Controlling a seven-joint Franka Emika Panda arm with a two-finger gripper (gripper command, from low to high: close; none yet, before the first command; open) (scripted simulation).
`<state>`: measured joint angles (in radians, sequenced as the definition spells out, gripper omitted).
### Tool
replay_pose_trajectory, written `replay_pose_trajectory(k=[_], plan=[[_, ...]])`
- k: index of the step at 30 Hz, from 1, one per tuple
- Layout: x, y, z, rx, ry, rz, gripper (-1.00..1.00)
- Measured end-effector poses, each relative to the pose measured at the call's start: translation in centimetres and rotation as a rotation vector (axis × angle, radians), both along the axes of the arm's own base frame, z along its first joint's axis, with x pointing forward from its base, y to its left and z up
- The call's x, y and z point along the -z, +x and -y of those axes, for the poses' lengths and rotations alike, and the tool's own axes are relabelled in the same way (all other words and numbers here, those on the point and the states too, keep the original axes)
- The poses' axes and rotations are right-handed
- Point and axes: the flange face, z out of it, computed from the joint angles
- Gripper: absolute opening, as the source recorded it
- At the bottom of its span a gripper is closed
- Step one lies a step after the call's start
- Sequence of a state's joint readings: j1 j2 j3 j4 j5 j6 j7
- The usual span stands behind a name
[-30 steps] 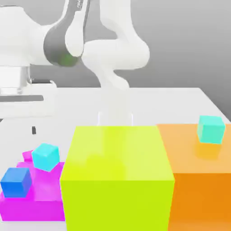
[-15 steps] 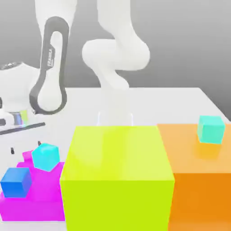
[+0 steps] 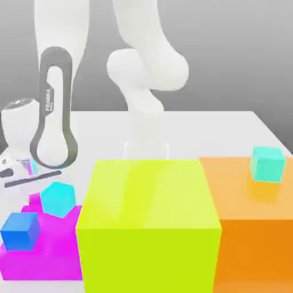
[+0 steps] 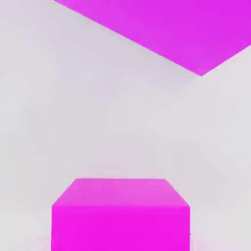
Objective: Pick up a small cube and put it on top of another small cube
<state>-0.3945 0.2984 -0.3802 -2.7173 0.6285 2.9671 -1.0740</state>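
In the exterior view you see a white table (image 3: 229,123) under a grey backdrop, crowded with a lime block (image 3: 149,220), an orange block (image 3: 252,229) and a flat magenta block (image 3: 54,252). A second ago the arm (image 3: 54,109) was high; it has since swung down at this view's left. In the hand view the claw is out of sight, and the small cube (image 4: 120,213) sits close below it on the white surface, the flat magenta block beyond it.
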Motion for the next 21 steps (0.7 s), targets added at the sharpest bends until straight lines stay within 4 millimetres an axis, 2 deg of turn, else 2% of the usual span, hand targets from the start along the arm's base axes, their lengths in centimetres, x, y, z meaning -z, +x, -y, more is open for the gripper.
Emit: replay_pose_trajectory(k=[9, 12, 14, 21], plan=[[-5.0, 0.3, -0.2, -0.007, 0.006, 0.007, -1.0], [-8.3, 4.0, -1.0, -0.133, 0.006, 0.039, -1.0], [-10.4, 5.6, -2.2, -0.219, 0.012, 0.045, -1.0], [-17.0, 9.0, -6.9, -0.504, 0.003, 0.026, -1.0]])
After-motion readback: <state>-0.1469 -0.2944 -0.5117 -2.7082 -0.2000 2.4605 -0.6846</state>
